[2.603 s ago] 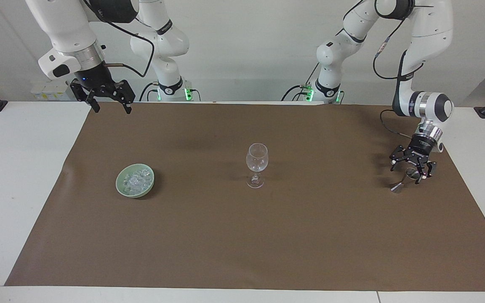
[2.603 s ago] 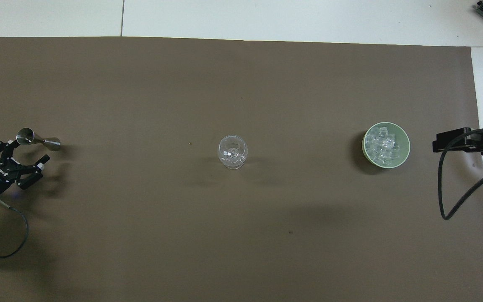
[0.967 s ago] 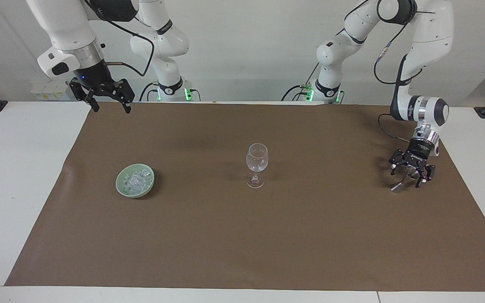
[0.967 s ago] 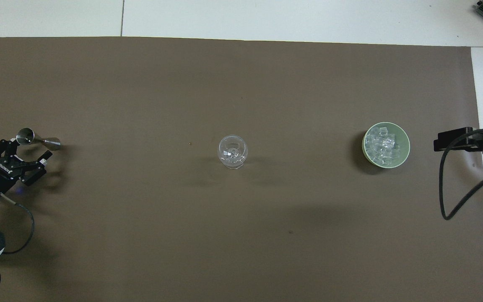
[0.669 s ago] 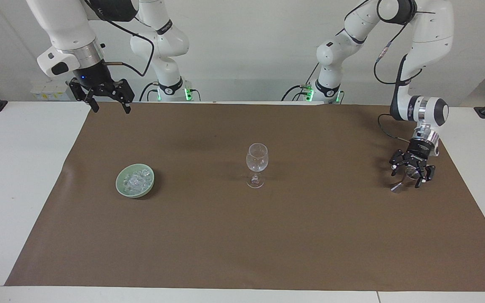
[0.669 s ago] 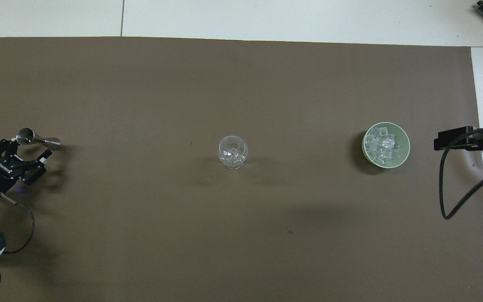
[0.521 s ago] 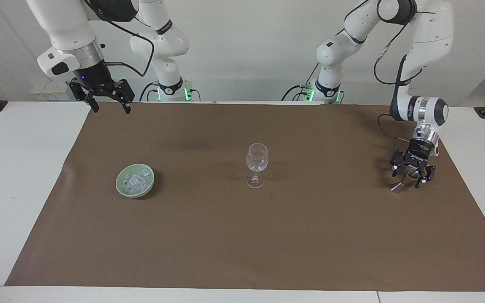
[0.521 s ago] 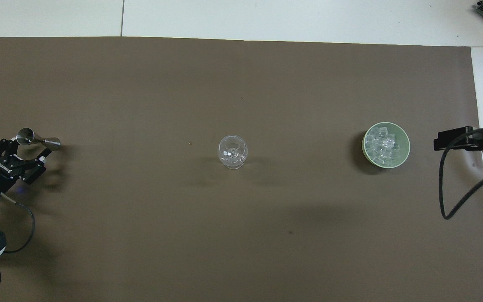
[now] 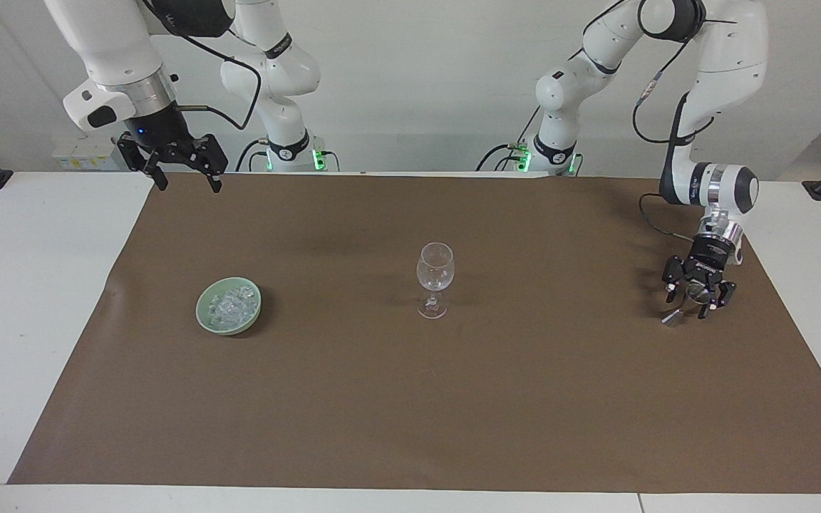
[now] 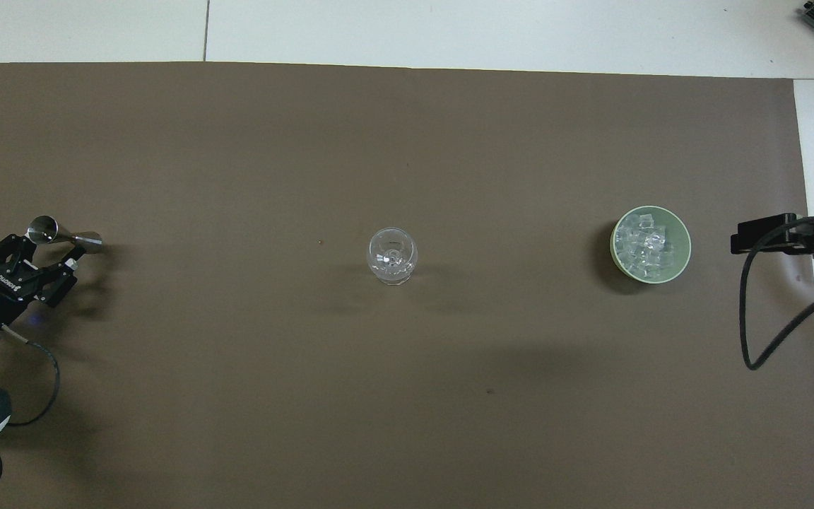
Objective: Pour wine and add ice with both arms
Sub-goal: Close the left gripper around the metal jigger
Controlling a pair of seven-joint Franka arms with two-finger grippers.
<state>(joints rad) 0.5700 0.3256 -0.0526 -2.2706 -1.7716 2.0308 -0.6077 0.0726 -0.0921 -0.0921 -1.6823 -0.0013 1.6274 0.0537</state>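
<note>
A clear stemmed glass (image 9: 435, 274) stands at the middle of the brown mat; it also shows in the overhead view (image 10: 393, 256). The ice (image 9: 229, 305) lies piled in a pale green bowl (image 9: 205, 318) toward the right arm's end, and shows from above (image 10: 646, 244) in the bowl (image 10: 685, 244). A small steel jigger (image 9: 674, 315) sits toward the left arm's end, also seen from above (image 10: 62, 236). My left gripper (image 9: 698, 302) is low at the jigger, open, one finger on each side; it shows from above (image 10: 45, 253). My right gripper (image 9: 183, 181) waits open, raised over the mat's edge by its base (image 10: 764, 237).
The brown mat (image 9: 410, 413) covers most of the white table (image 9: 18, 285). A black cable (image 10: 753, 318) hangs from the right arm's wrist over the mat's end beside the bowl.
My left gripper has edged in on the jigger and its fingers have narrowed around it. The right arm, glass and bowl have not moved.
</note>
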